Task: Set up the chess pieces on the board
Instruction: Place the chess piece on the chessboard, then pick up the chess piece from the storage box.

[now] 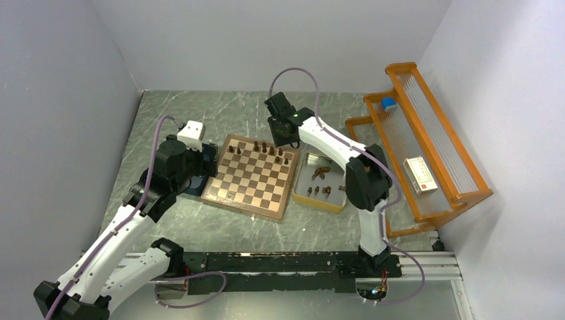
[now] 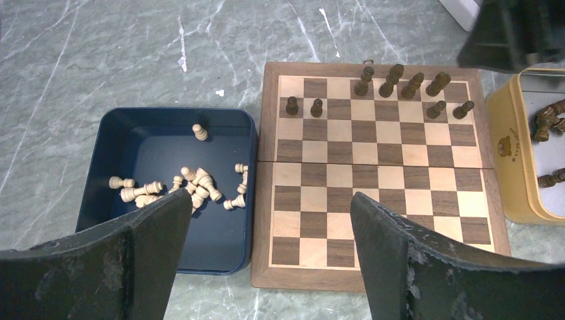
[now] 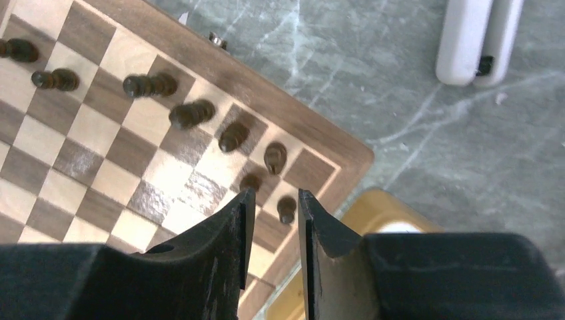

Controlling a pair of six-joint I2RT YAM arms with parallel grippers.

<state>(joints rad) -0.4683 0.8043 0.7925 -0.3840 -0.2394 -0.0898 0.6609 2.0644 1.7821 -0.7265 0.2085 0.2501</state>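
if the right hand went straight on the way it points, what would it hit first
Most likely the dark piece seen between the right hand's fingers, standing near the board's corner; depth is unclear.

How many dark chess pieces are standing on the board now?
8. Four dark pieces stand side by side in the far row of the board; two at the next row's left end, two at its right end. None appears hidden.

Tan-and-brown chequered board (image 2: 373, 173), dark brown chess pieces (image 2: 388, 81), navy box (image 2: 176, 111), yellow tin (image 2: 506, 153)
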